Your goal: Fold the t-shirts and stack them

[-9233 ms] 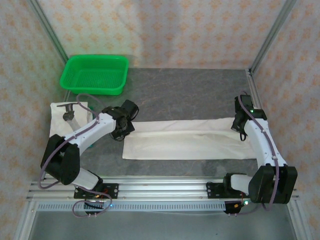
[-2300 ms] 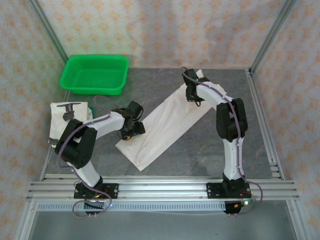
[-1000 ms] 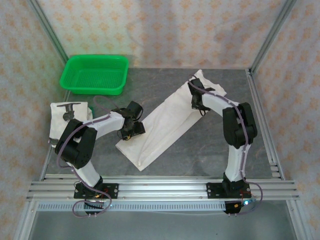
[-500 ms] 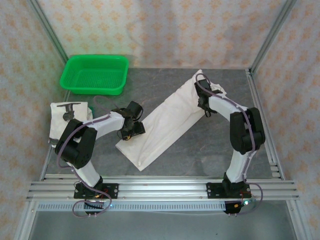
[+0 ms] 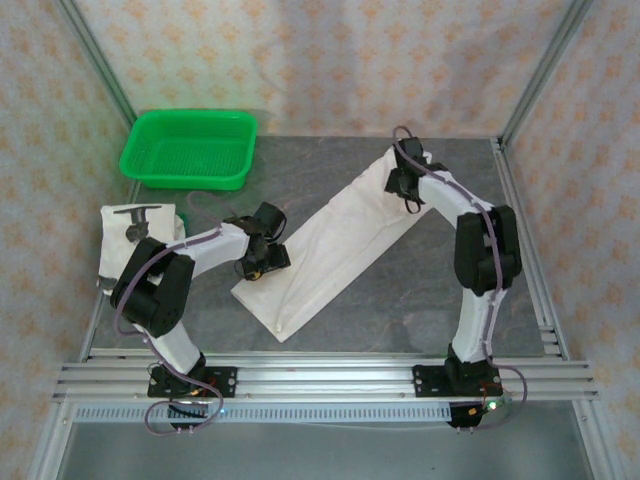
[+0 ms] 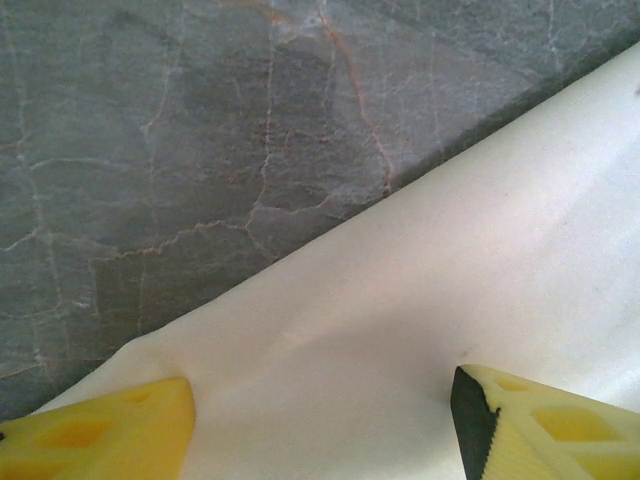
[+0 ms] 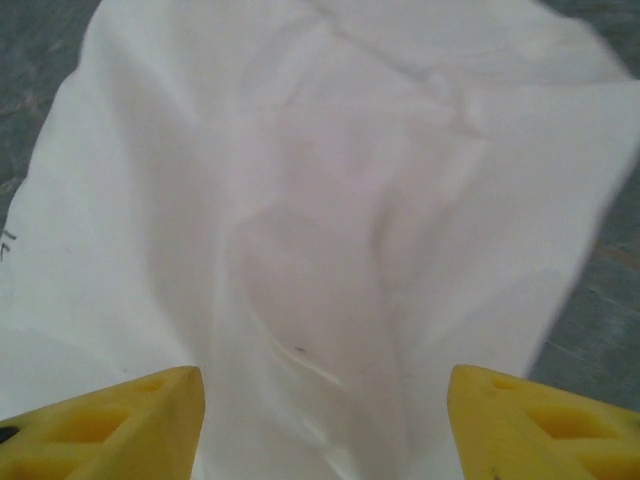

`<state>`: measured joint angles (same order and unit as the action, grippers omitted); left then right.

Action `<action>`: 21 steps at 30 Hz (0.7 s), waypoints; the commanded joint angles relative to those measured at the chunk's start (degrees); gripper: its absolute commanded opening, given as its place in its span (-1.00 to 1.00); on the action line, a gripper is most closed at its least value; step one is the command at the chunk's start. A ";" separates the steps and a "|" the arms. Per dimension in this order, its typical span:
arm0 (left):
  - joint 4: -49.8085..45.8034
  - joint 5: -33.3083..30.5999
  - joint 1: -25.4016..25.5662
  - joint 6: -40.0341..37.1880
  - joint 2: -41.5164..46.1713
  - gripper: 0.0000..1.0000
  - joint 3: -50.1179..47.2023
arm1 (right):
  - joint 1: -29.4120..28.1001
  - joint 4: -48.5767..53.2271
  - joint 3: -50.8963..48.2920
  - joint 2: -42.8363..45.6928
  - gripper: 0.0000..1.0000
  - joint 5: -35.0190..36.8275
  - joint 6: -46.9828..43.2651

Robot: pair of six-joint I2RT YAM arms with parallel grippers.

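A white t-shirt (image 5: 335, 245), folded into a long strip, lies diagonally across the grey table. My left gripper (image 5: 258, 266) hangs open over its near left edge; in the left wrist view the yellow fingers (image 6: 100, 432) straddle flat white cloth (image 6: 400, 330) without pinching it. My right gripper (image 5: 401, 186) stands open over the strip's far end. The right wrist view has its fingers (image 7: 545, 420) wide apart above wrinkled cloth (image 7: 330, 220). A second folded t-shirt (image 5: 122, 250) with a dark mark lies at the left, partly behind my left arm.
A green mesh basket (image 5: 190, 148) sits at the back left. Metal frame posts and patterned walls close in the table's sides. Bare grey table (image 5: 300, 170) shows between the basket and the strip, and to the right of the strip.
My right gripper has opened and let go of the strip's far end, after moving far toward the back left. The far end now lies wrinkled. The left arm has moved lower and its gripper has opened.
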<state>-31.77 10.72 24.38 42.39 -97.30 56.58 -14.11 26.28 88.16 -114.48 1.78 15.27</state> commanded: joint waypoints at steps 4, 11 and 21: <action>-1.18 0.88 -0.17 0.32 -1.95 0.40 0.63 | -0.94 10.00 11.05 -9.93 0.18 2.84 -9.17; -1.48 0.77 -0.21 0.67 -1.43 0.40 0.74 | 1.39 16.28 17.21 -13.60 -0.12 13.44 -2.42; -1.30 0.79 -0.13 0.65 -1.02 0.40 0.36 | 5.55 15.90 7.51 -5.22 -0.27 18.25 1.46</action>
<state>-31.94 10.74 24.38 42.41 -97.49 56.86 -9.58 39.94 98.45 -125.19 16.01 13.54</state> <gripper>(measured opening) 0.701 0.367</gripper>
